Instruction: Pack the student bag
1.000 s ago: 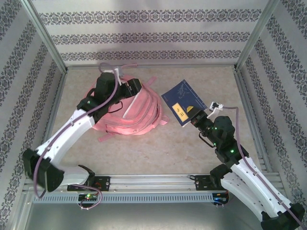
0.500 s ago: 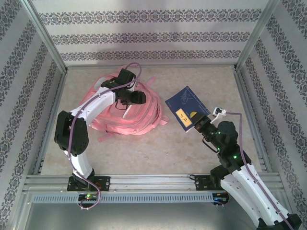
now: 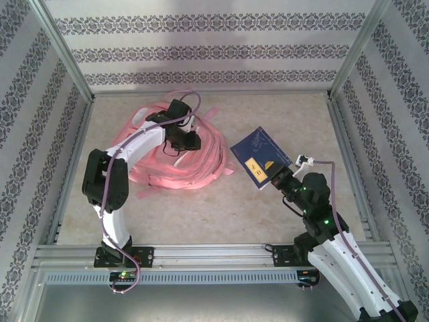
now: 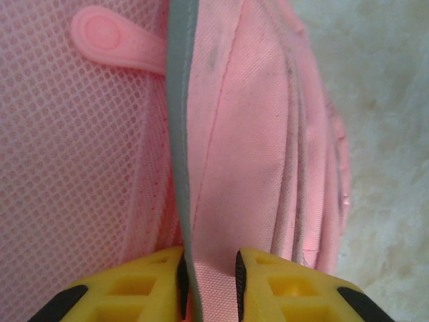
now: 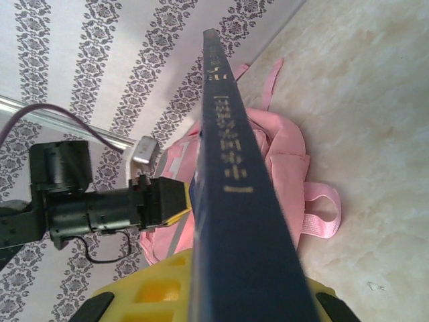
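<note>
**Student bag** point(image 3: 201, 157): pink backpack lying flat on the table point(image 3: 201, 215), left of centre and toward the far wall, with its straps splayed round it. Whether a compartment is unzipped cannot be told from these views.

**Left gripper** point(image 3: 186, 139): down on the top of the bag. In the wrist view its yellow fingers point(image 4: 268, 278) stand narrow, with a fold of pink fabric edged in grey trim between them, not yet pinched. The mesh panel lies on one side of the fold and plain cloth on the other.

**Right gripper** point(image 3: 275, 176): raised over bare table on the right side, closed on the near edge of a book point(image 3: 258, 153). The book is dark blue with a yellow label.

**Relation for the next move:**
- The bag lies to the left of the book and a little farther from the arm bases, with a strip of bare table between them.
- The book's long axis runs from the right gripper up and leftward, so its free end points toward the bag (the right wrist view looks straight along the spine at the pink cloth).
- The left arm is the nearer to the bag and is already on it; the right arm stands apart.

**Judgement:** the left side lifts or holds the fabric so that the book can go in from the right.
</note>
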You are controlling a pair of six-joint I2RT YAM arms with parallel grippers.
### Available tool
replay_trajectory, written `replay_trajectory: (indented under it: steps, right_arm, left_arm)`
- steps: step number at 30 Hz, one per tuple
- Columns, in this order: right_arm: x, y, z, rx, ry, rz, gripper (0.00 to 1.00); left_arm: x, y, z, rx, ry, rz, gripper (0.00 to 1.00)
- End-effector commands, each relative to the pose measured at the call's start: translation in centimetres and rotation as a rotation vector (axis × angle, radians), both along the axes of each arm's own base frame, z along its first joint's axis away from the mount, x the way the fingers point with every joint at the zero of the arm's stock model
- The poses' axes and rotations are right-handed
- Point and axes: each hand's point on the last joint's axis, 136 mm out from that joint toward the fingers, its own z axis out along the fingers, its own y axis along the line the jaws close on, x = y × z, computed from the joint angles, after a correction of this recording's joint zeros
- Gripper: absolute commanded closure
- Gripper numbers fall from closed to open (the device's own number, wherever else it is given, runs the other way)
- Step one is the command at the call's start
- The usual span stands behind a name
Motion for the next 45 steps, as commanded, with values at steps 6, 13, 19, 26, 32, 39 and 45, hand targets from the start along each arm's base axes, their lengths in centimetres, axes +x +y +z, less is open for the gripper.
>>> replay_trajectory:
  steps: [6, 13, 19, 26, 32, 39, 45]
  right_arm:
    - [-0.6, -0.1, 1.8, 0.020, -0.061, 0.014, 1.00]
    - [-0.9, 0.1, 0.7, -0.016, -0.036, 0.037, 1.00]
    - [-0.7, 2.2, 0.5, 0.000, -0.011, 0.151, 1.00]
    - [-0.5, 5.2, 2.7, 0.080, 0.007, 0.310, 1.00]
    - [-0.7, 7.3, 4.9, 0.143, 0.001, 0.401, 1.00]
    - [-0.7, 9.2, 4.8, 0.134, 0.028, 0.433, 1.00]
    - [0.9, 12.3, 2.6, 0.100, 0.095, 0.464, 1.00]
  left_arm:
    - [-0.3, 0.2, 1.4, 0.023, -0.005, -0.049, 1.00]
    - [-1.0, -0.7, 9.9, -0.103, -0.138, -0.064, 1.00]
    - [-2.9, -1.2, 16.3, -0.203, -0.223, -0.103, 1.00]
    - [-5.0, -1.5, 22.1, -0.303, -0.314, -0.159, 1.00]
    - [-5.9, -2.6, 25.2, -0.465, -0.318, -0.201, 1.00]
    - [-6.0, -3.5, 26.8, -0.572, -0.316, -0.206, 1.00]
    - [-5.6, -4.0, 27.4, -0.628, -0.311, -0.186, 1.00]
